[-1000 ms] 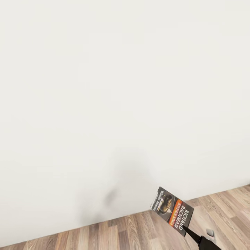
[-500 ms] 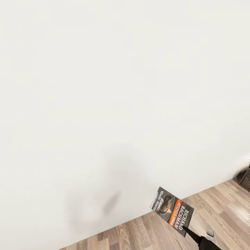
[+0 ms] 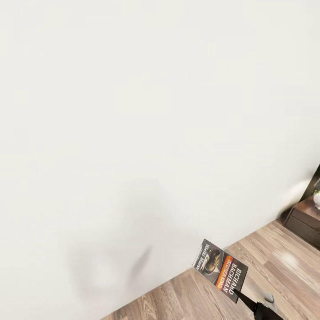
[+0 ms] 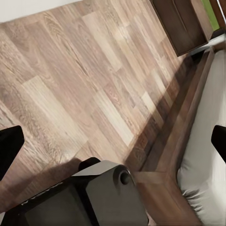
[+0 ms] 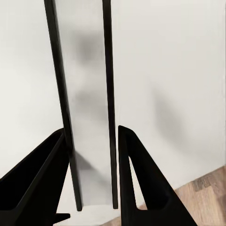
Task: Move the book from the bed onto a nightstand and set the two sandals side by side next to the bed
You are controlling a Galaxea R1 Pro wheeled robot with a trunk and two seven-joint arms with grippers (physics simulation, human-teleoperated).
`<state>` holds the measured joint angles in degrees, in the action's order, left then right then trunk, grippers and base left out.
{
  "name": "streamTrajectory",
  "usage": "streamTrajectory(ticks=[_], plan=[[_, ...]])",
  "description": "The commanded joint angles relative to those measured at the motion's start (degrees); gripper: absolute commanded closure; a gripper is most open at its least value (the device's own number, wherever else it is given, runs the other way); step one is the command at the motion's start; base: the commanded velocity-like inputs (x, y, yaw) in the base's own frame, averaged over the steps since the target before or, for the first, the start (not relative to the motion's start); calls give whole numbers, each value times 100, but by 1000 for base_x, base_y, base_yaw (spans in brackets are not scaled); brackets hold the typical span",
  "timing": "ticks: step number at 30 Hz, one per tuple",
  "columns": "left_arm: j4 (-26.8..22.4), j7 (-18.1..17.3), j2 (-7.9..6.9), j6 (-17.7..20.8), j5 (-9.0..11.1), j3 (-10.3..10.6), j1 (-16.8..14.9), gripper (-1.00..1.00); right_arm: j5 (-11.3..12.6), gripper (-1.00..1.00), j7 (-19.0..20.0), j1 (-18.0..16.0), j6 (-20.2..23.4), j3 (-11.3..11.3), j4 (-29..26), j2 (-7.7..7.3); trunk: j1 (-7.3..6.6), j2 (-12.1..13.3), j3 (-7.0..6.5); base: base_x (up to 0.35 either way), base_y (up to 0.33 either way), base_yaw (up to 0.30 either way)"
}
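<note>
The right gripper (image 5: 89,174) clamps the book (image 3: 221,270) edge-on between its fingers (image 5: 141,188), aloft before the white wall (image 3: 133,111). The head view shows a nightstand (image 3: 306,220); the left gripper (image 4: 113,141), fingers spread, overlooks the bed (image 4: 207,141) and floor (image 4: 80,84).

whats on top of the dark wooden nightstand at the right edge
A pale rounded object sits on the low dark brown wooden nightstand, cut by the frame edge, so what it is cannot be told. The rest of the top lies out of frame.
</note>
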<state>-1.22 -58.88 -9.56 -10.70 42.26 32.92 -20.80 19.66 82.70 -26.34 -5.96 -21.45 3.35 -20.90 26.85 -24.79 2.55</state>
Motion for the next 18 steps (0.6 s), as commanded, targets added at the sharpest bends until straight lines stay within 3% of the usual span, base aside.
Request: streamTrajectory(ticks=[1,14,18], plan=[[-1,-7,-2,-38,36,48,-3,-100,29,100,14,-17,-65,-2,26,-2,4,-13,13,2,0,-282],[-1,-9,-2,-38,36,48,-3,-100,29,100,13,-17,-64,-2,26,-2,4,-13,13,5,0,-283],[-1,-8,-2,-38,36,48,-3,-100,29,100,14,-17,-63,0,26,-2,4,-13,13,246,0,-230]])
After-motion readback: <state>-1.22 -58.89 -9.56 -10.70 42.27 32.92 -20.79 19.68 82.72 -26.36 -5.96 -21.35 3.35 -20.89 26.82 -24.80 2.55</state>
